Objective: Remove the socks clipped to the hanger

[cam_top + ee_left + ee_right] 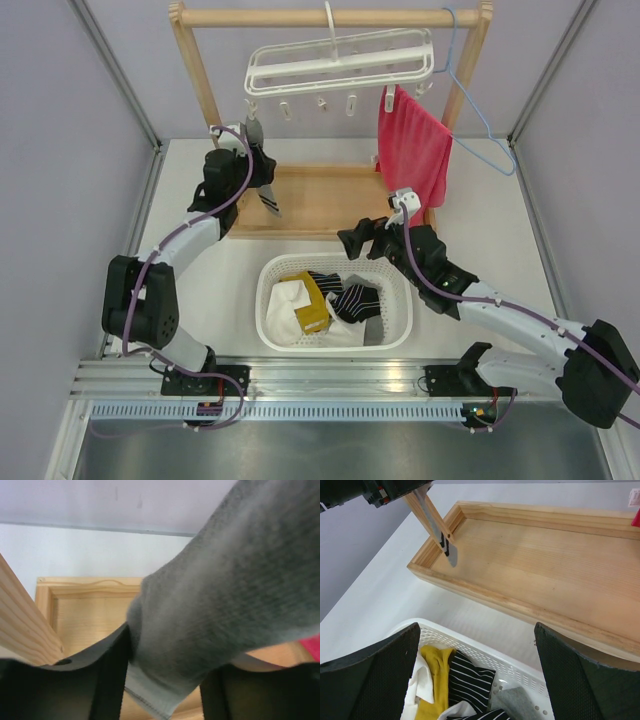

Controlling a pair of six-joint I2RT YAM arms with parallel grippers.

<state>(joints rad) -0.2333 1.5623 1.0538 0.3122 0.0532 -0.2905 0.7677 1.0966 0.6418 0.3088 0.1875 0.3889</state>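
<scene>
Soft and light, the grey sock (225, 590) at the hanger's (340, 62) left end is straddled mid-length by the parted jaws of the left gripper (165, 665), while the right gripper (477, 635) is held wide apart and empty.

No legible writing.
A small white tag (634, 498) in the right wrist view possibly bears print, too tiny to read.

Grey sock (235, 580) blurred (close to lens), cut off by top and right edges; basket (480, 652) cropped at bottom edge.
</scene>
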